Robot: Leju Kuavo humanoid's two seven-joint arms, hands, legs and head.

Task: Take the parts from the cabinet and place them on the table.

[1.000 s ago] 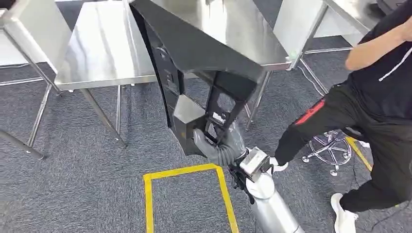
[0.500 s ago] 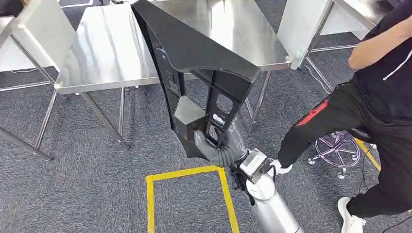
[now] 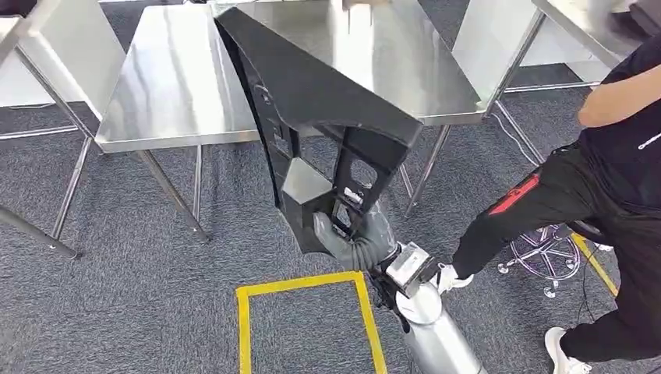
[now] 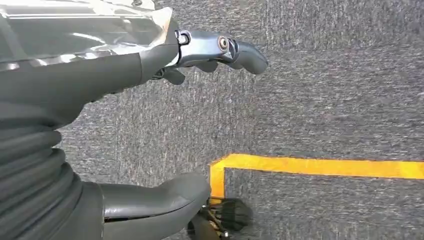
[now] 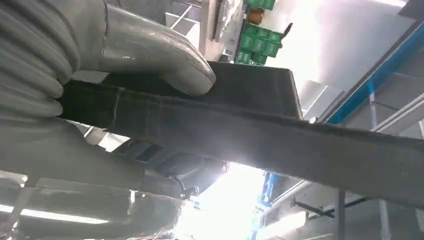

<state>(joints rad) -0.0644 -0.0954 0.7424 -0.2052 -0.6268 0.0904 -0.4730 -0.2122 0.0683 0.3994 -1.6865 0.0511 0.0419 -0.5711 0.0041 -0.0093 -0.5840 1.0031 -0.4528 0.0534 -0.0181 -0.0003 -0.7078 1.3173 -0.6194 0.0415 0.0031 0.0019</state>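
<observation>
- The left hand [image 4: 100, 125] hangs over the grey floor [image 4: 325, 100], fingers apart, holding nothing.
- The right hand [image 3: 355, 234] grips the big black part [image 3: 312, 86] (standing tall) before the shiny worktop [image 3: 171, 86].
- A person [image 3: 616, 179] stands nearby.

A grey carpet floor [image 3: 140, 312] covers the whole room. On the near part of it, yellow tape [image 3: 300, 282] makes a box shape with square corners. The same yellow tape line [image 4: 320, 166] runs across the grey carpet in the left wrist view. Far to the left stands another shiny metal table [image 3: 47, 47] with thin metal legs. On the right stands a person in a black top and black trousers with a red stripe [image 3: 592, 187] and white shoes. Near the person's feet is the silver wheeled base of a chair [image 3: 546, 257]. Green boxes [image 5: 257, 42] sit stacked far away in the right wrist view.
</observation>
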